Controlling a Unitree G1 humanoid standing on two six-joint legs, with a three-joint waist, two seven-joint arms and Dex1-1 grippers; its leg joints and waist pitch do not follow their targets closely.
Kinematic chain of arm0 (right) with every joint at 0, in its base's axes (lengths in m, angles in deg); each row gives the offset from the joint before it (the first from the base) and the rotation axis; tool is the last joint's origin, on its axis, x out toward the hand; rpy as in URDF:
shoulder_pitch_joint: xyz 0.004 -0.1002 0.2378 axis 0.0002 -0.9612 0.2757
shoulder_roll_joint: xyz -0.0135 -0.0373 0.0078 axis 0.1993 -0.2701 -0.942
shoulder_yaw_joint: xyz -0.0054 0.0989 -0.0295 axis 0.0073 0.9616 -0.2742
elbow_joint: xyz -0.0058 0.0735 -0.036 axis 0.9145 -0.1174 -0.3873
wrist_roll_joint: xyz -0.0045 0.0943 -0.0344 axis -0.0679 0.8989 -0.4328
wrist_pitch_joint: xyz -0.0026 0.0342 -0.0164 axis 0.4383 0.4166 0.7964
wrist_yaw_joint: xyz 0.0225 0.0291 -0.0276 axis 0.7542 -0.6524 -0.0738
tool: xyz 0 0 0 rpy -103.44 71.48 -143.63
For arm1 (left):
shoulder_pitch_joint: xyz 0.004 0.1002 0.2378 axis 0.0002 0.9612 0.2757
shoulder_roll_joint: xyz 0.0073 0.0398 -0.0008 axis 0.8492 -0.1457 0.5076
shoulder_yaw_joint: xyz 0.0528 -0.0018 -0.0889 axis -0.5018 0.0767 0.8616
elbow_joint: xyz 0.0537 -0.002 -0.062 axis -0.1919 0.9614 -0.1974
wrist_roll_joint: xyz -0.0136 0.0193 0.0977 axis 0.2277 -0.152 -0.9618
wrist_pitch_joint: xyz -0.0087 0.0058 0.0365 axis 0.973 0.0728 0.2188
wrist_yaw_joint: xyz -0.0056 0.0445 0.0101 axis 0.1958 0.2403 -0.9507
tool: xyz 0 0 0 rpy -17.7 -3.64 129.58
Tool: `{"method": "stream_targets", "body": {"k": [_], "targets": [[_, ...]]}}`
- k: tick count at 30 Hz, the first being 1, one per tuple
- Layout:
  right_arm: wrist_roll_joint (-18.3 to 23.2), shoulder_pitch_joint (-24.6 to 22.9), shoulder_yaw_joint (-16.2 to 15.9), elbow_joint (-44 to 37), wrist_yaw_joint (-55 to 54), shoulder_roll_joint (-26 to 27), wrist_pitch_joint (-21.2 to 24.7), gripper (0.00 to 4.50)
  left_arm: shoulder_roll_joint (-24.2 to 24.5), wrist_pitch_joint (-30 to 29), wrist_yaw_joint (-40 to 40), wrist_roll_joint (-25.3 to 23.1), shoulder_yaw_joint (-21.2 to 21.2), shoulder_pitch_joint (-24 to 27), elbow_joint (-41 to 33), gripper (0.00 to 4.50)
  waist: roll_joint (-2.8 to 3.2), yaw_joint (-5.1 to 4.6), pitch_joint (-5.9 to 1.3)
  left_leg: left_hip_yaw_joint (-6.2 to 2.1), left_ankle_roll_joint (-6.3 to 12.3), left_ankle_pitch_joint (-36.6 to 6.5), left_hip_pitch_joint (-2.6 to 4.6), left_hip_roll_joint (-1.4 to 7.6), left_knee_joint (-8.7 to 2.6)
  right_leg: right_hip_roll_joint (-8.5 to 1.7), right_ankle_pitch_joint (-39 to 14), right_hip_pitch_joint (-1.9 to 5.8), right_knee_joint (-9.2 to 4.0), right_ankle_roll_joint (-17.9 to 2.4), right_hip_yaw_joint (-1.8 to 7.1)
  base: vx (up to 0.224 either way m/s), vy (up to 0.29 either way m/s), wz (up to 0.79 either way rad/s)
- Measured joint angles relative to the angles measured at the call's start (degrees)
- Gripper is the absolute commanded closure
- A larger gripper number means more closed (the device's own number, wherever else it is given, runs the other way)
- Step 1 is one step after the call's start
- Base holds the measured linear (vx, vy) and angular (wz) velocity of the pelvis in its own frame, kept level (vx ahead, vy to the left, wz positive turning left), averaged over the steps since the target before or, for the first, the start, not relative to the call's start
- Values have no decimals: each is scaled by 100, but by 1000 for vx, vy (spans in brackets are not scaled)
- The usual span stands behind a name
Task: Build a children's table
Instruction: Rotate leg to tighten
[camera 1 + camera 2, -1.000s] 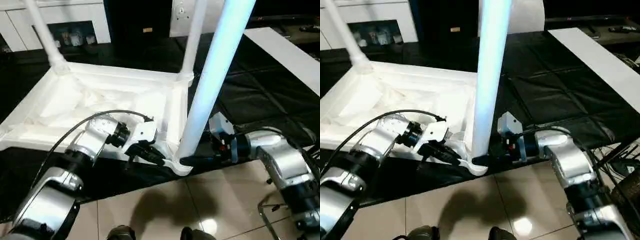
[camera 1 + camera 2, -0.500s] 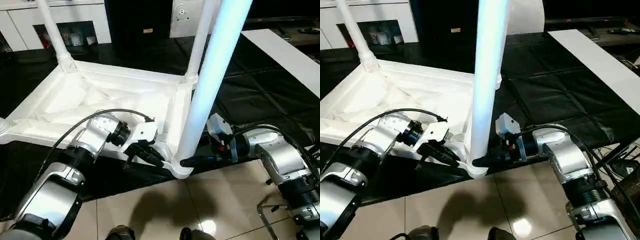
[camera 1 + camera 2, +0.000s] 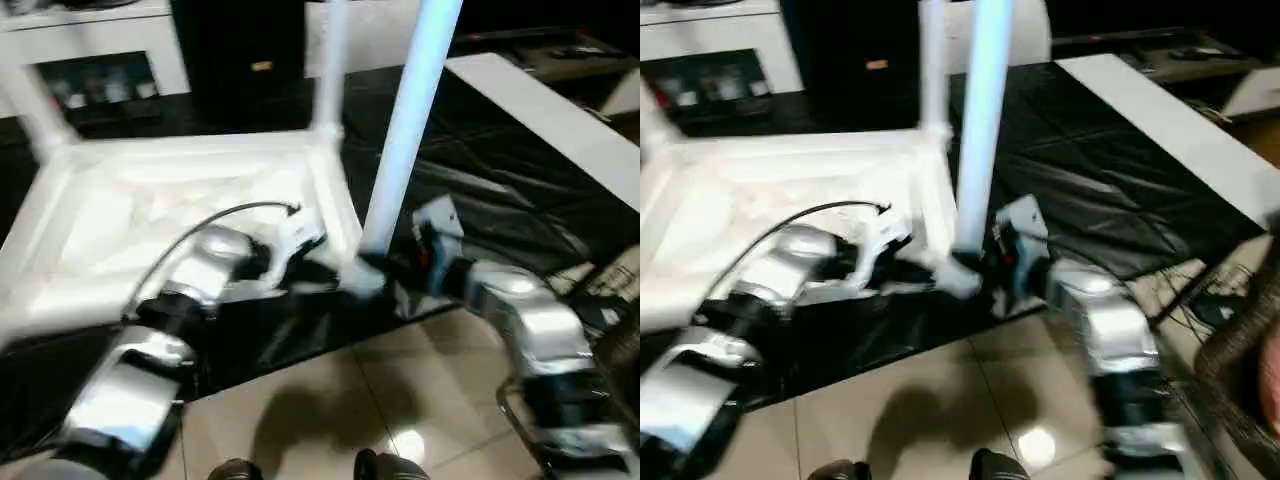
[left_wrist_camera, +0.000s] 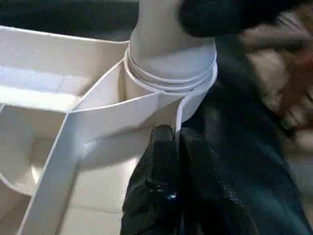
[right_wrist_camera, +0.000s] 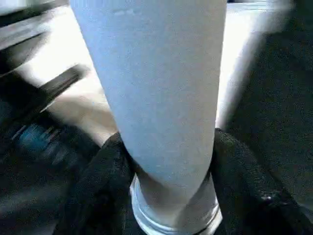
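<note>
The white tabletop lies underside up on the black-covered table, ribs showing; a leg stands upright in the near corner socket, another leg rises at the far corner; the left end effector has its black fingers pressed together on the thin rim just beside that socket; the right end effector pinches the leg's base from both sides; no readable writing or labels anywhere.
</note>
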Motion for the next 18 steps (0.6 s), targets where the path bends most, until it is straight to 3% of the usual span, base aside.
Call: {"method": "stream_targets", "body": {"k": [5,6,7,9,12,14,18], "targets": [[-226,221,209,135,-1000,448,112,256,-389,-379,-822,6,211,-20,-59,450,2,-103,-1,0,2,-1,-5,-7,-15,0,1,4,-51,-1,1,0,0,0],[-240,233,217,151,-1051,474,90,221,-407,-413,-867,6,222,-20,-81,450,2,-105,-1,0,3,-1,-4,-7,-24,2,1,6,-60,-1,1,0,0,0],[-256,238,225,156,-1127,526,61,221,-408,-448,-905,5,223,-19,-117,450,2,-107,-1,1,3,-1,-6,-7,-28,2,2,5,-62,-2,2,0,0,0],[-275,237,247,165,-1226,606,-18,186,-407,-471,-930,-13,222,-15,-172,450,2,-109,-1,2,3,-1,-8,-7,-34,4,5,1,-62,-6,5,0,0,0],[-270,215,268,133,-1223,672,-83,176,-367,-431,-918,-76,171,32,-312,450,3,-103,-1,6,6,-3,-8,-11,-51,4,41,-8,-61,-50,8,0,0,0],[-258,159,255,38,-1182,662,-132,146,-320,-398,-855,-78,128,78,-420,450,2,-89,-1,9,5,-5,-10,-10,-67,5,64,-18,-57,-52,8,0,0,0],[-92,-87,126,-221,-602,367,-233,113,-77,-65,-431,-81,-37,219,-618,450,3,-58,-1,8,7,-5,-4,6,-103,19,90,-31,-37,-84,-3,0,0,0]]}}
